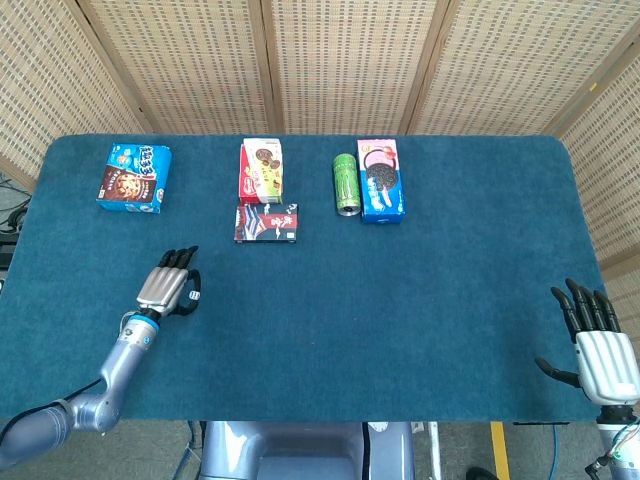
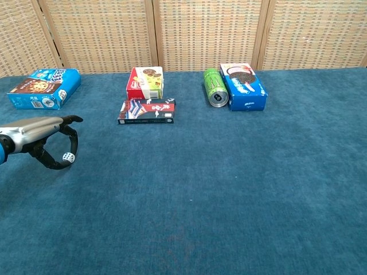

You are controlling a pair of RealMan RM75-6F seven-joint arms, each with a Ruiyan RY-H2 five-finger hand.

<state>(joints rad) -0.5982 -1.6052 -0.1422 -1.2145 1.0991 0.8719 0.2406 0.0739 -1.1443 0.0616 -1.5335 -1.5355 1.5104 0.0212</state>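
On the far left I have my left hand (image 2: 43, 140) low over the blue table (image 1: 400, 300), its fingers (image 2: 70, 133) curled down around a small white die (image 2: 67, 157). In the chest view the die sits between a fingertip and the thumb, pinched there at cloth level; in the head view the die (image 1: 197, 294) shows just at the right edge of the hand (image 1: 168, 290). I cannot tell whether it is lifted clear of the cloth.

Behind the hand, toward the back left corner, lies a blue cookie box (image 1: 134, 178). Further right I see a red and yellow snack box (image 1: 261, 170) with a dark flat packet (image 1: 266, 223) lying just in front of it. Right of those, a green can (image 1: 346, 184) lies on its side, touching or nearly touching a blue sandwich-cookie box (image 1: 380, 180).

At the far right, my right hand (image 1: 598, 350) is at the near edge of the table, fingers straight and spread, thumb out to the side, holding nothing. It is well apart from everything on the cloth, and only the head view shows it.
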